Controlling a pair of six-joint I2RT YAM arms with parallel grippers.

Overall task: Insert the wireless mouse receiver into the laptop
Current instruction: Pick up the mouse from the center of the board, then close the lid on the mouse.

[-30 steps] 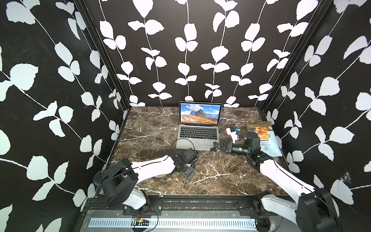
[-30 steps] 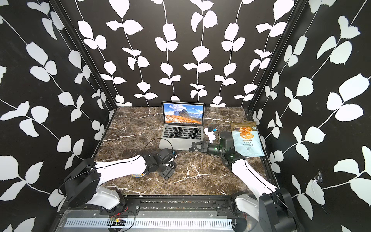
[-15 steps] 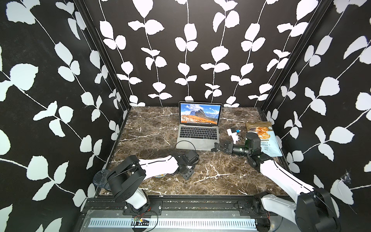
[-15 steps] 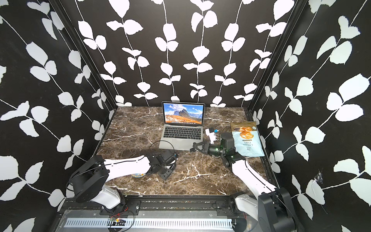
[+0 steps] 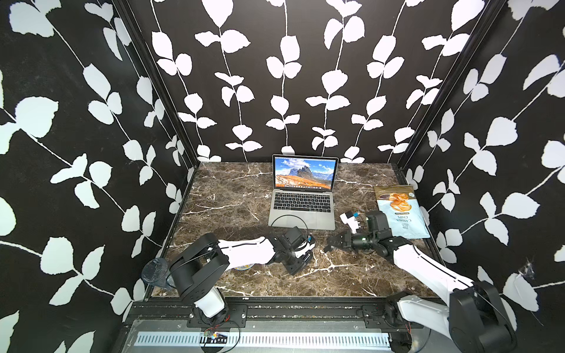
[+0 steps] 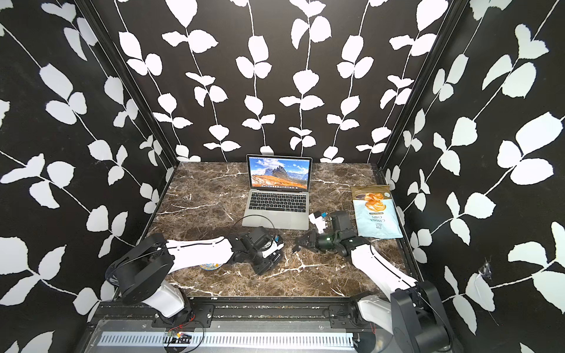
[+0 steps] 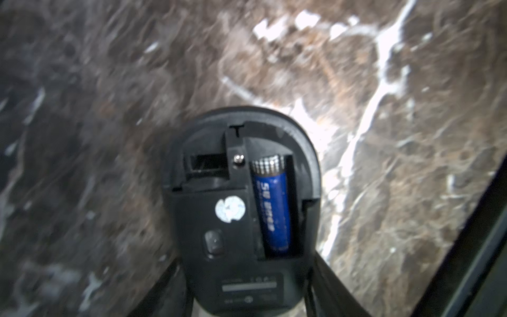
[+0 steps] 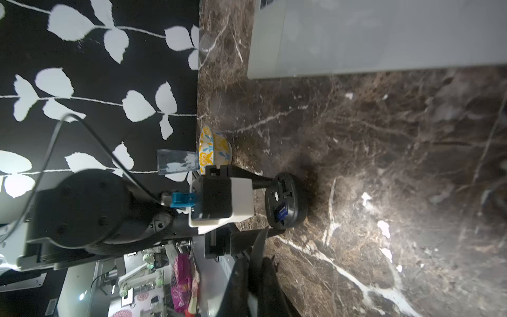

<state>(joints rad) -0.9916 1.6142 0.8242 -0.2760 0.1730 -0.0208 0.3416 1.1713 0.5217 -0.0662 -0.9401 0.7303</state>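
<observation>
In both top views the laptop [image 5: 301,203] [image 6: 276,203] stands open at the back middle of the marble table [image 5: 232,195]. The right gripper [image 5: 331,243], jaws together, is near its front right corner.

The left wrist view shows the left gripper [image 7: 245,260] clamped on a black wireless mouse [image 7: 241,208], its underside facing the camera and a blue battery [image 7: 273,208] exposed.

The right wrist view shows that same grip beside the laptop's front corner; whether the right gripper pinches anything, I cannot tell.
</observation>
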